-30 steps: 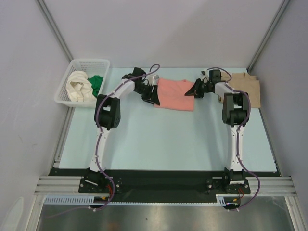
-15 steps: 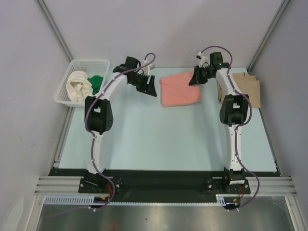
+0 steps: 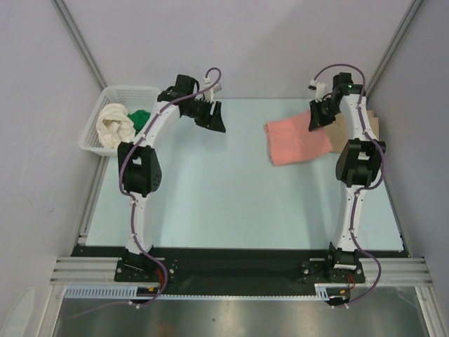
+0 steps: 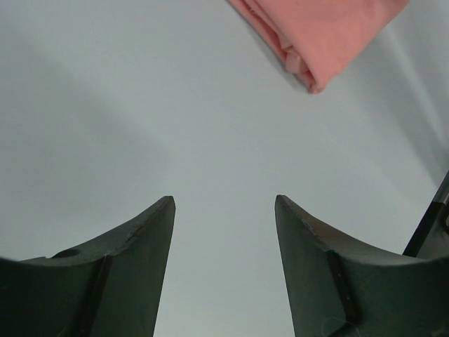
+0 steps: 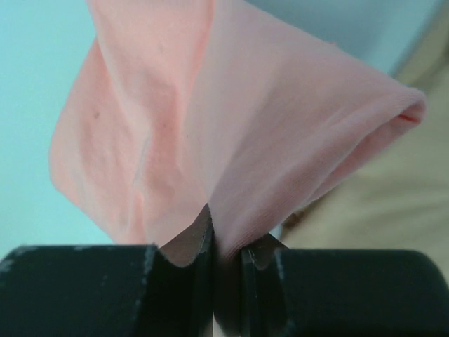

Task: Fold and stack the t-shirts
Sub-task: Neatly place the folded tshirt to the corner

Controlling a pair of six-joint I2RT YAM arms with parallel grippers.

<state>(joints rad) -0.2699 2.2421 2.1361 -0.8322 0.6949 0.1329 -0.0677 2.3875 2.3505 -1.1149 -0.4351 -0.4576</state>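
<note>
The folded salmon-pink t-shirt (image 3: 298, 140) lies at the back right of the table, its right edge lifted by my right gripper (image 3: 320, 116). That gripper (image 5: 228, 226) is shut on a pinch of the pink cloth (image 5: 245, 126). A tan t-shirt (image 3: 366, 126) lies flat right beside it, partly hidden by the right arm, and shows beyond the pink cloth in the right wrist view (image 5: 393, 203). My left gripper (image 3: 212, 117) hovers open and empty at the back left (image 4: 223, 201), with the pink shirt's corner (image 4: 323, 28) far ahead of it. Cream-white (image 3: 116, 126) and green (image 3: 140, 119) t-shirts sit bunched in the basket.
A white lattice basket (image 3: 126, 92) stands at the back left corner, off the mat's edge. Grey walls close in the table on three sides. The pale blue mat (image 3: 231, 203) covers the table in front of both arms.
My left gripper let go of the pink shirt, opened and drew back to the left. My right gripper pulled the shirt rightward, up against the tan one.
</note>
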